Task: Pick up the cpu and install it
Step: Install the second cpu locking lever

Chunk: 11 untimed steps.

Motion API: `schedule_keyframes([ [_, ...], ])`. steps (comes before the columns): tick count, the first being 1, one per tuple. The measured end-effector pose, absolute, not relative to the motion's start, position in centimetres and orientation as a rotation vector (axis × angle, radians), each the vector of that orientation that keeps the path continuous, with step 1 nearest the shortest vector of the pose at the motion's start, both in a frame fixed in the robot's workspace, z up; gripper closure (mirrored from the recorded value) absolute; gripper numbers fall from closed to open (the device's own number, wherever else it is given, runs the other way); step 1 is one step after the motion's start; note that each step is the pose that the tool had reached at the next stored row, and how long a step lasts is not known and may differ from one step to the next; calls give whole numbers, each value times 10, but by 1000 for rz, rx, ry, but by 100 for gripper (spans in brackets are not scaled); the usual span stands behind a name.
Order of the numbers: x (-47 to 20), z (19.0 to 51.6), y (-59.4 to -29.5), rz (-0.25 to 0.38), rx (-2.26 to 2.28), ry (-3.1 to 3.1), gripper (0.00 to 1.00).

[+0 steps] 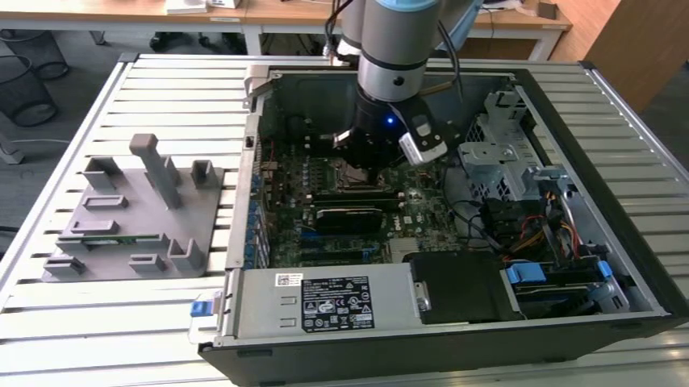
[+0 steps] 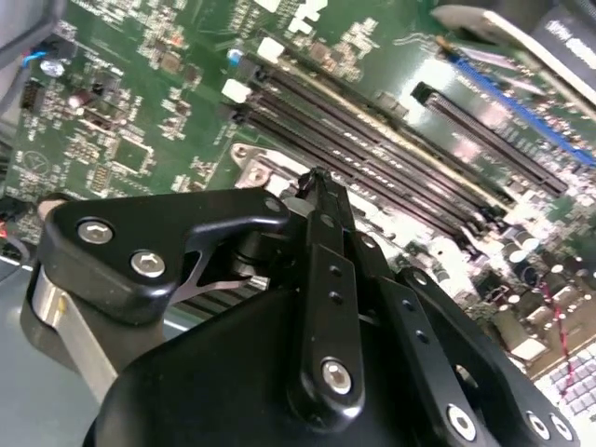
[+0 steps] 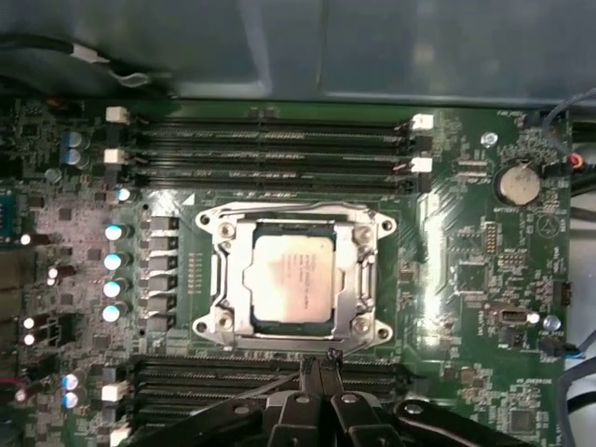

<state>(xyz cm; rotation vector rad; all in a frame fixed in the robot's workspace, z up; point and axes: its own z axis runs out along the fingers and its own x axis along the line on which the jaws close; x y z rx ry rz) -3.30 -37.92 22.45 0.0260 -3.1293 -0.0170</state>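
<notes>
The fingers (image 3: 318, 365) are pressed together, holding nothing, their tips just beside the socket frame (image 3: 296, 222) on the motherboard (image 3: 466, 242). The cpu (image 3: 292, 276) lies flat in that socket, apart from the tips, inside the open computer case (image 1: 603, 242).

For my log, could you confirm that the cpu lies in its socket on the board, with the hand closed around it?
Not quite: the cpu does lie in its socket, but the hand is apart from it, beside the socket, as the first wrist view shows.
</notes>
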Motion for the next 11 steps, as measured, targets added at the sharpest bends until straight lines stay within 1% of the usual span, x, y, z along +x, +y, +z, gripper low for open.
schedule_keyframes([
  [11,-49,218,-383,-22,26,-3129,89],
])
